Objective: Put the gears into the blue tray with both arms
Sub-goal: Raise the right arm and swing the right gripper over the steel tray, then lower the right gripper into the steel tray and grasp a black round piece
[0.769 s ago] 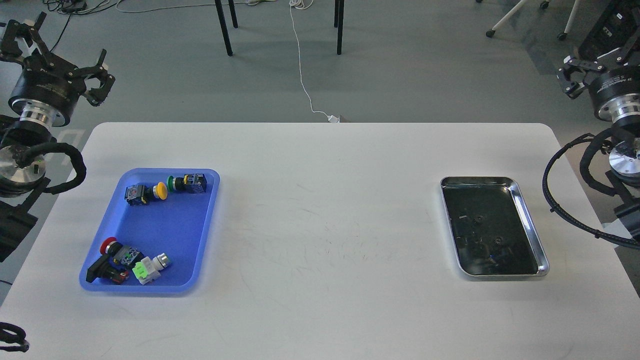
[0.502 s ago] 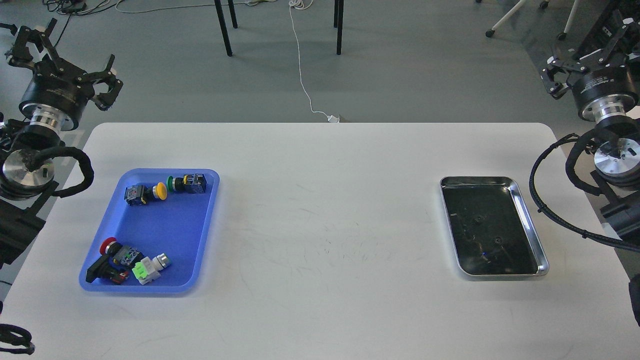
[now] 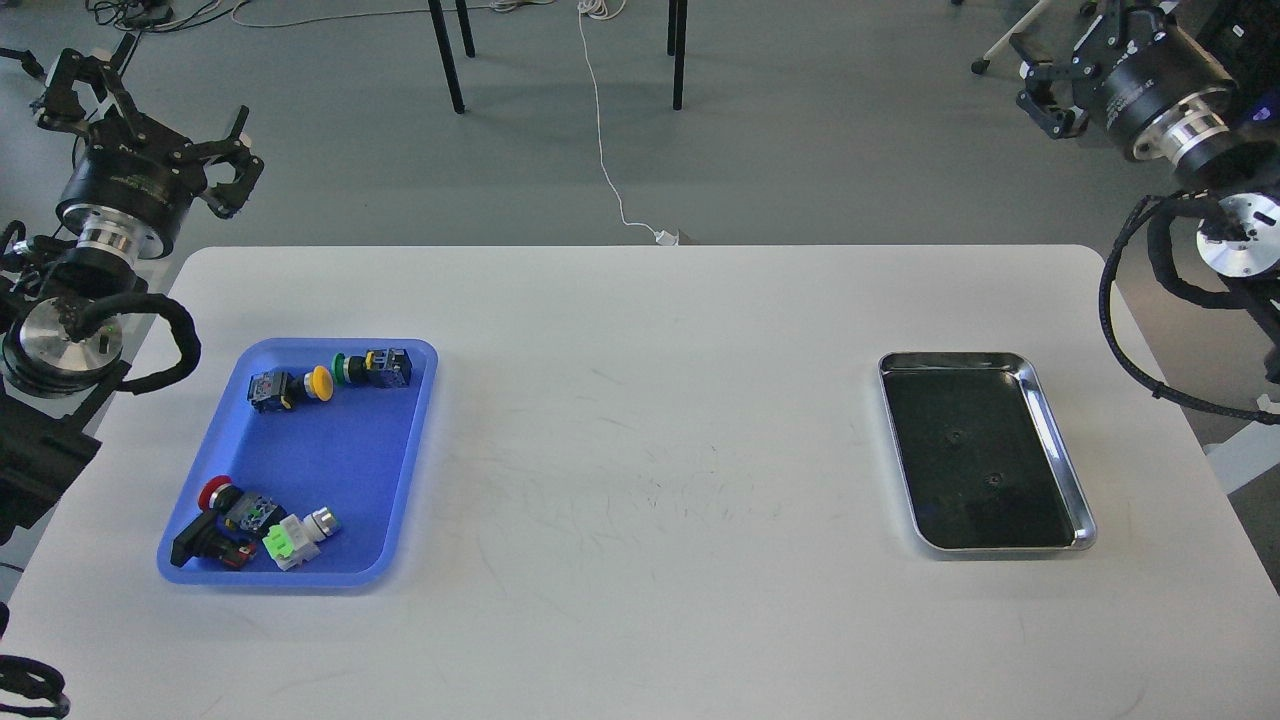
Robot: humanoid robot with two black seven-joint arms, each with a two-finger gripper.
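Observation:
Two tiny black gears (image 3: 955,436) (image 3: 993,480) lie apart on the dark floor of the shiny steel tray (image 3: 1060,450) at the right of the white table. The blue tray (image 3: 330,450) sits at the left. It holds several coloured push-button switches and no gear that I can see. My left gripper (image 3: 150,110) hangs beyond the table's far left corner, fingers spread open and empty. My right gripper (image 3: 1075,45) is high at the top right, beyond the table, partly cut by the view's edge, its fingers spread with nothing between them.
Yellow and green switches (image 3: 330,375) lie at the blue tray's far end, red, black and white ones (image 3: 255,525) at its near end. The white table (image 3: 650,480) spans the view. Chair legs and a white cable (image 3: 600,130) are on the floor behind.

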